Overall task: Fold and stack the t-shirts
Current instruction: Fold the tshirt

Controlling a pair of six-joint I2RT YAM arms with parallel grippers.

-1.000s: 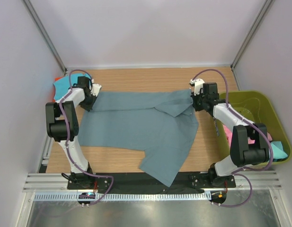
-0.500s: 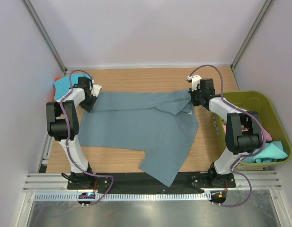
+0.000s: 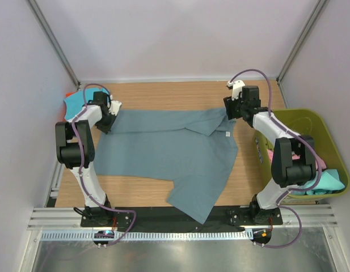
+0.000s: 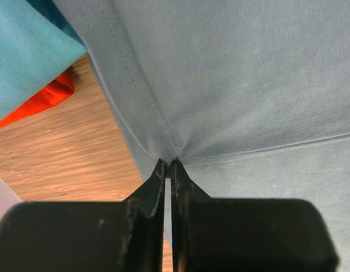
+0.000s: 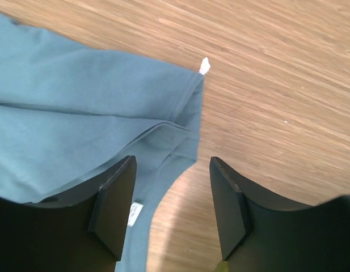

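The slate blue-grey t-shirt (image 3: 169,153) lies spread across the table (image 3: 163,93). The left gripper (image 4: 168,168) pinches its ten o'clock corner — probably anchoring it so the cloth lies flat — while the right gripper (image 5: 172,170), at two o'clock, stands spread just above the opposite corner, holding nothing.

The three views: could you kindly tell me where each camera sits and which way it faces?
Top external: above and behind the bases, looking down on the wooden table, the left arm, the right arm and the slate blue-grey cloth t-shirt.
Left wrist: on the left gripper, looking along shut fingers pinching the shirt's hem.
Right wrist: on the right gripper, looking down past open fingers at the shirt's edge.
Shared: all three show that shirt.
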